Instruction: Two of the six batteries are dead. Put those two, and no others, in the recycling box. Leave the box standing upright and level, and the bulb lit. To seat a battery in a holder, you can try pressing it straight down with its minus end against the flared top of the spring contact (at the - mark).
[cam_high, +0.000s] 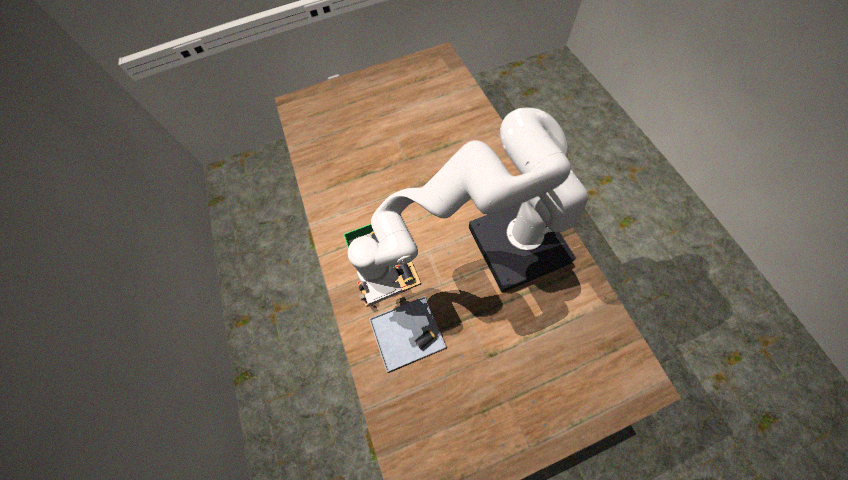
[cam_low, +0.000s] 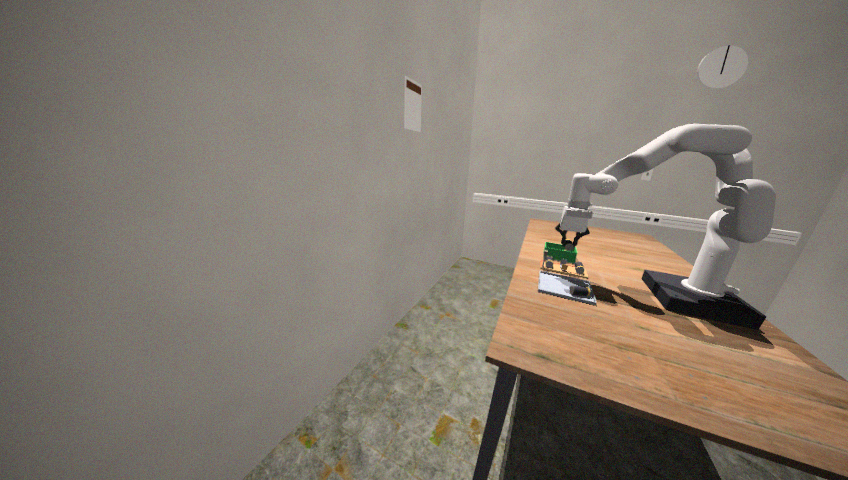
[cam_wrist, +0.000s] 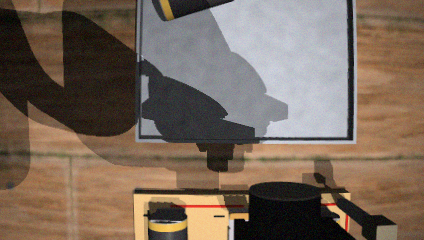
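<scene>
My gripper (cam_low: 570, 240) is shut on a black battery (cam_wrist: 285, 210), held level, with one end towards the wrist camera. It hangs above the tan holder board (cam_wrist: 240, 215), which also shows in the overhead view (cam_high: 407, 274). Another battery with a yellow band (cam_wrist: 167, 225) lies on its side at the board's left end. A loose battery (cam_wrist: 192, 7) lies on its side on the grey tray (cam_wrist: 245, 70), also visible from above (cam_high: 425, 339). The green recycling box (cam_high: 358, 235) lies just beyond the board, mostly hidden by my wrist. The bulb is hidden.
The arm's black base plate (cam_high: 522, 252) sits to the right of the board. The table's left edge (cam_high: 333, 309) runs close beside the board and tray. The arm's shadow falls across the tray and the wood.
</scene>
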